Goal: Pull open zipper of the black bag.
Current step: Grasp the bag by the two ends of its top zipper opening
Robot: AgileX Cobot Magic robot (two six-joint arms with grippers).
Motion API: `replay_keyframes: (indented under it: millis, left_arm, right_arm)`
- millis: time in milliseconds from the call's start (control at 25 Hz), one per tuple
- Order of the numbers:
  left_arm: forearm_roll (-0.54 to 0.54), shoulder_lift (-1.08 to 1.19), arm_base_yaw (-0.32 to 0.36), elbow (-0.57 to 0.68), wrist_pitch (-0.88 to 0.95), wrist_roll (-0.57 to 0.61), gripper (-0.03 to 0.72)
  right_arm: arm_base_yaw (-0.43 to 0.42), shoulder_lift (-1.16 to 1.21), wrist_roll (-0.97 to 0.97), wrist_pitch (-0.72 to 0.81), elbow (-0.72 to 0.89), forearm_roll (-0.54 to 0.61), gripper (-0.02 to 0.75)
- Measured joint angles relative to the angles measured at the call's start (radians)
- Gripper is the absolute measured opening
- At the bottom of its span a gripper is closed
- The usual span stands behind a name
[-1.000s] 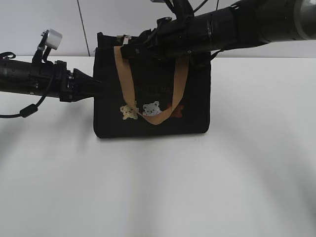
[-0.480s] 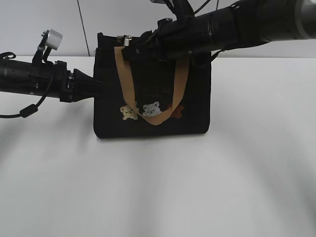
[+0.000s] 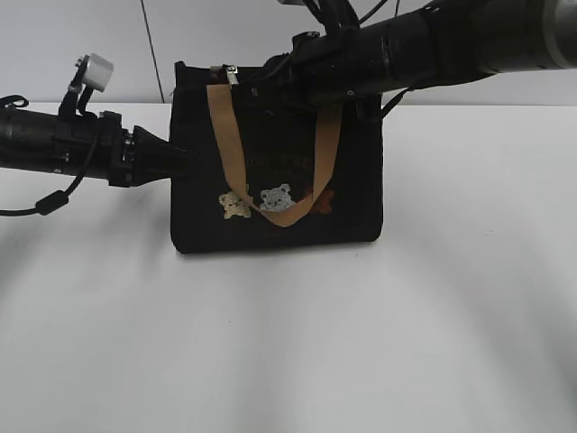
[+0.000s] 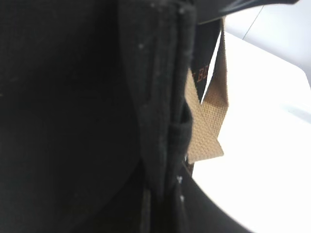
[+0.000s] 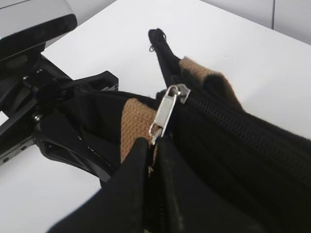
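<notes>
Bag: the black bag [image 3: 279,171] stands upright near the counter [image 3: 288,343] far edge; contents hidden.
Zipper: the zipper [image 5: 167,114] pull sits at the bag's left end.
Feel: soft, light fabric, likely to shift; pinch the metal pull.
Right gripper [image 5: 154,145]: clenched on the pull's ring.
Left gripper [image 3: 180,155]: clamped on the bag's side seam.

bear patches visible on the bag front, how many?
2 clearly: a cream bear patch at lower left of the black bag front, and a grey bear patch just right of it. A reddish shape behind the tan handle may be a third, mostly hidden.
</notes>
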Motion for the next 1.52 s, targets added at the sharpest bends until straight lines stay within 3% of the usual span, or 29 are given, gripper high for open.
replay_keyframes:
  millis: [760,1520]
  left_arm:
    - [0.000,0.001,0.001,0.000,0.001,-0.002,0.027]
    - [0.012,0.002,-0.004,0.000,0.018,-0.002,0.026]
  right_arm:
    - [-0.001,-0.005,0.029,-0.007,0.000,-0.016,-0.015]
    - [-0.034,-0.190,0.432,-0.021,0.000,-0.513,-0.015]
